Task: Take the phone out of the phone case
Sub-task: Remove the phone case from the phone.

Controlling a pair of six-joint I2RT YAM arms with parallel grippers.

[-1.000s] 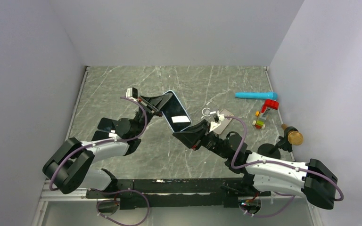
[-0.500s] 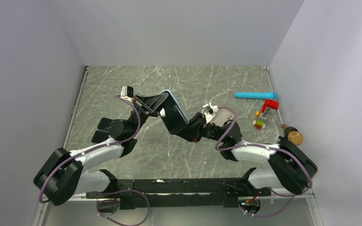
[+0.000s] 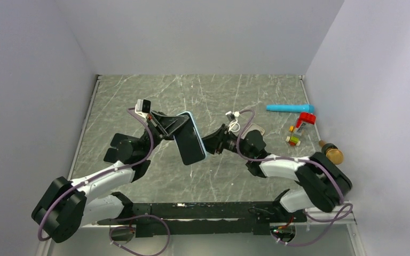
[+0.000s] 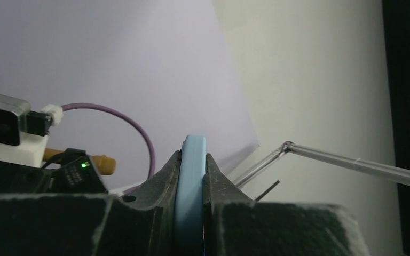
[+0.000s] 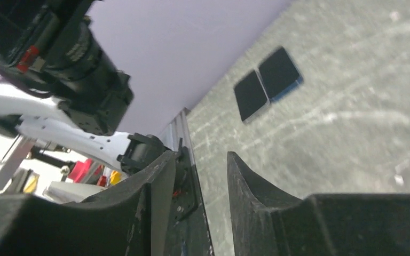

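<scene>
A phone with a dark screen point(image 3: 190, 144) sits in a light blue phone case point(image 3: 193, 118) and is held up above the middle of the table. My left gripper point(image 3: 179, 128) is shut on the case from the left. In the left wrist view the case's blue edge point(image 4: 191, 176) is pinched between the two fingers of the left gripper point(image 4: 192, 156). My right gripper point(image 3: 208, 145) hangs just off the phone's right edge. In its own view the right gripper point(image 5: 200, 160) stands open with only table between its fingers.
At the right wall lie a cyan tube point(image 3: 287, 108), a red and white piece point(image 3: 305, 119), small coloured blocks point(image 3: 293, 140) and a brass-topped object point(image 3: 333, 155). Two dark flat squares point(image 5: 267, 80) lie near the left wall, also in the top view point(image 3: 118, 142).
The right gripper has let go of the phone's end and opened. The left arm has carried the cased phone nearer and to the left, turning it a little.
</scene>
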